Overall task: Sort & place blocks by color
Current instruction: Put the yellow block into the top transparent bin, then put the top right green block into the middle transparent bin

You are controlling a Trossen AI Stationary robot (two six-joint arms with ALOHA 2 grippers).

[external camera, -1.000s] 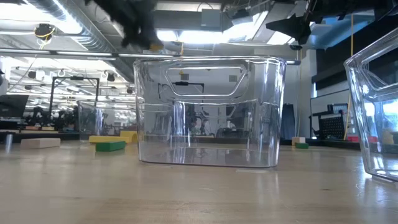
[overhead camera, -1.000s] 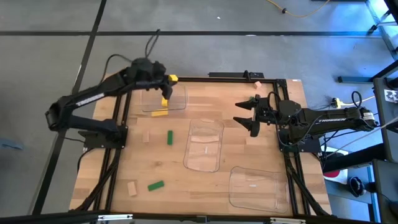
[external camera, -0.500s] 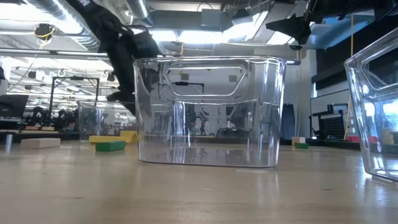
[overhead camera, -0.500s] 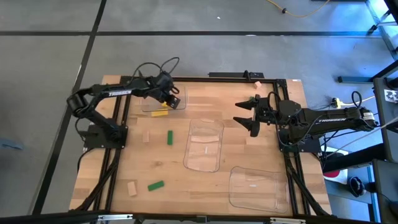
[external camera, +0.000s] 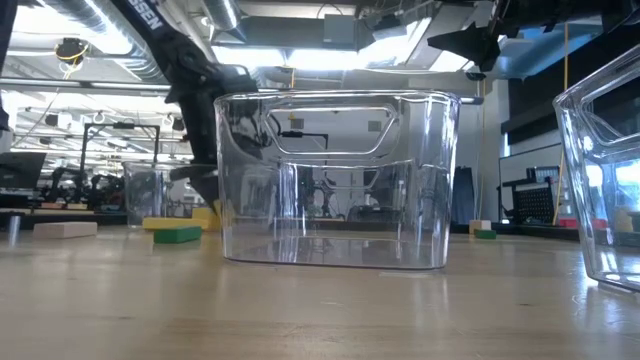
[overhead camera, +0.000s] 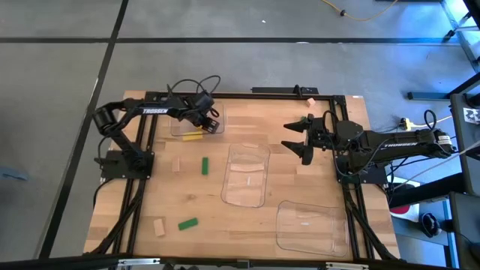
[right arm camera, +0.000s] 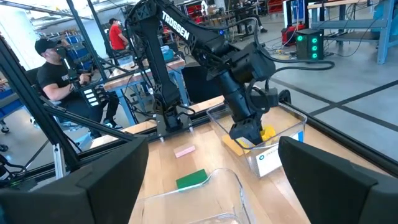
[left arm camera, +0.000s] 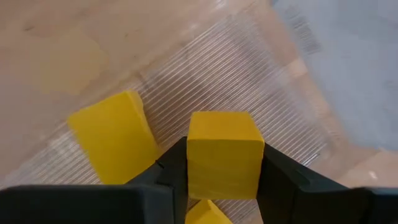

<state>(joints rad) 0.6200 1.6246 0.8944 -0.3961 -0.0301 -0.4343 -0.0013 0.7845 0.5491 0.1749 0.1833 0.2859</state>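
My left gripper (overhead camera: pixel 207 121) reaches down into the far-left clear tray (overhead camera: pixel 182 127), shut on a yellow cube (left arm camera: pixel 224 149). A second yellow block (left arm camera: pixel 115 137) lies on the tray's ribbed floor beside it, and a third yellow piece (left arm camera: pixel 208 214) shows below the cube. Two green blocks (overhead camera: pixel 204 166) (overhead camera: pixel 187 223) and two tan blocks (overhead camera: pixel 178 163) (overhead camera: pixel 159 227) lie flat on the table's left half. My right gripper (overhead camera: pixel 300 142) hangs open above the table's right side, holding nothing. My left gripper pinches the yellow cube by two opposite side faces (left arm camera: pixel 194 163), one finger (left arm camera: pixel 171 174) on each side. The fingers come from above, slanting down into the tray. Whether the cube's underside rests on the tray floor cannot be told.
A clear tray (overhead camera: pixel 247 174) stands mid-table and another (overhead camera: pixel 311 225) at the near right corner. A pinkish block (overhead camera: pixel 309 101) lies by the far edge. Bare wood lies between the trays and the loose blocks. People sit beyond the table (right arm camera: pixel 53 74).
My left gripper, carrying the yellow cube, has come down from high above the far-left tray into it, the arm folding low toward the table's left. The right arm has kept still.
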